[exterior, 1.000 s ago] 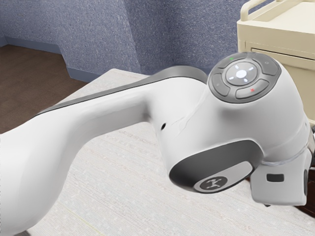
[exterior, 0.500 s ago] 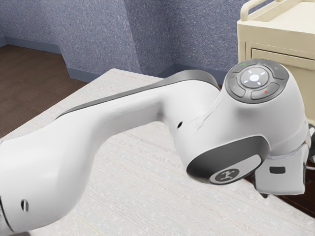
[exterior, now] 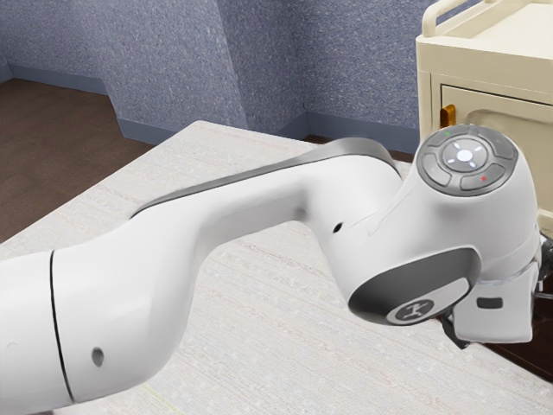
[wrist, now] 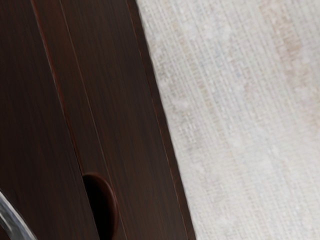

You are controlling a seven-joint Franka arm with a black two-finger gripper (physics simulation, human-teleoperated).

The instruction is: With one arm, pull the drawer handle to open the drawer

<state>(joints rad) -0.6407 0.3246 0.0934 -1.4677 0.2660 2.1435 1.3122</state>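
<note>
At the exterior view's right edge is my black gripper (exterior: pixel 546 258), partly cut off and partly behind the arm's white wrist; its fingertips are hidden. Dark brown wooden furniture (exterior: pixel 521 367) shows just below the wrist. In the wrist view, its dark wood (wrist: pixel 115 100) has long straight seams and a rounded dark recess (wrist: pixel 103 206). A curved, shiny grey piece (wrist: pixel 14 220) lies over the wood at the corner, on the far side of the recess from the pale surface; whether it is the drawer handle I cannot tell. No drawer gap is discernible.
A pale textured surface (wrist: pixel 250 120) borders the dark wood; the same pale tabletop (exterior: pixel 259 337) spreads beneath the arm. Behind the wrist stands a cream cart (exterior: pixel 492 65) with an orange-brown latch (exterior: pixel 448 116). Blue-grey walls (exterior: pixel 164 52) rise behind.
The arm's forearm and elbow have shifted toward the exterior view's right, and the round button panel is lower. The wrist has risen slightly, and the cart's latch has come into view.
</note>
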